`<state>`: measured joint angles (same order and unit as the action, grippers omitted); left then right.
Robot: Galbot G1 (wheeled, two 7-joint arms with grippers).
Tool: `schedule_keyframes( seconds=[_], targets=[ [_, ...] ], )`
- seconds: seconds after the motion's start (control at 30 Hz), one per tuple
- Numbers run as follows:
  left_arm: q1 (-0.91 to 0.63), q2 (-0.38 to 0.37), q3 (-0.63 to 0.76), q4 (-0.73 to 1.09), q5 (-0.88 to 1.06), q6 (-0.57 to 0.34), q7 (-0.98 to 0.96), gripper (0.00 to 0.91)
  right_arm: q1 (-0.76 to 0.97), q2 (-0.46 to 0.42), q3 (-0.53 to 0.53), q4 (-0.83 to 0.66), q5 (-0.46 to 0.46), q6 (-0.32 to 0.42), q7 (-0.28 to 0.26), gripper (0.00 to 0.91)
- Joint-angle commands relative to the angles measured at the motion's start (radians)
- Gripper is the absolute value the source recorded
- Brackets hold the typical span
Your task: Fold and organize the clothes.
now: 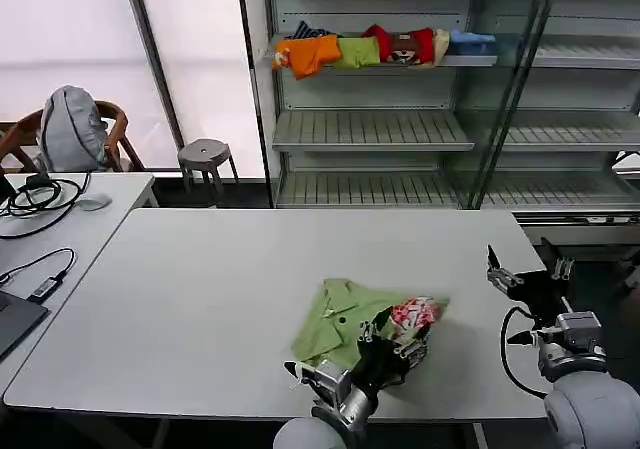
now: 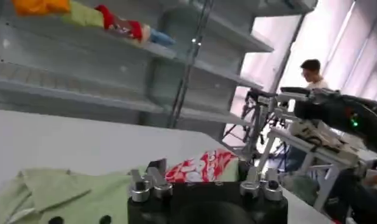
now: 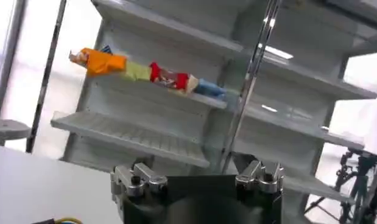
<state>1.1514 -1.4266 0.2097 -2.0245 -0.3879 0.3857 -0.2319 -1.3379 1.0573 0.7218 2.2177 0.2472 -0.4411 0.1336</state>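
The clothes are one light green polo shirt [image 1: 335, 324] lying crumpled near the front edge of the white table [image 1: 200, 299]. Its collar is toward the middle, and its red-and-white graphic [image 1: 415, 314] is bunched up at the right end. My left gripper [image 1: 398, 341] reaches in from the front edge to just before that bunched end, low over the fabric. In the left wrist view the gripper [image 2: 203, 173] stands open, with the graphic [image 2: 197, 167] right beyond it and green cloth [image 2: 66, 189] alongside. My right gripper [image 1: 527, 274] hovers open at the table's right edge, away from the shirt and holding nothing.
Metal shelving [image 1: 370, 129] stands behind the table, with a row of orange, green, red and blue garments [image 1: 380, 49] on an upper shelf. A stool [image 1: 205, 154] and a chair with a grey backpack [image 1: 70, 129] are at back left. Cables [image 1: 40, 194] lie on the left desk.
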Motion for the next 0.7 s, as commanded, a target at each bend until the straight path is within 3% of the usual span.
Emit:
schedule_keyframes(
  seconds=[0.03,0.57,0.7],
  targets=[
    [-0.044,-0.065,-0.015,0.173,0.016,-0.075,-0.039,0.907,0.043,-0.069,0.087,-0.002,0.051,0.001,-0.004,0.907],
    [-0.119,-0.169,0.1,0.239,0.005,-0.074,-0.014,0.907,-0.003,-0.112,0.223,-0.001,0.099,0.0,-0.006,0.907],
    [-0.176,-0.21,0.074,0.33,0.058,-0.094,-0.018,0.907,-0.014,-0.102,0.222,0.004,0.097,0.001,-0.005,0.907]
  ],
)
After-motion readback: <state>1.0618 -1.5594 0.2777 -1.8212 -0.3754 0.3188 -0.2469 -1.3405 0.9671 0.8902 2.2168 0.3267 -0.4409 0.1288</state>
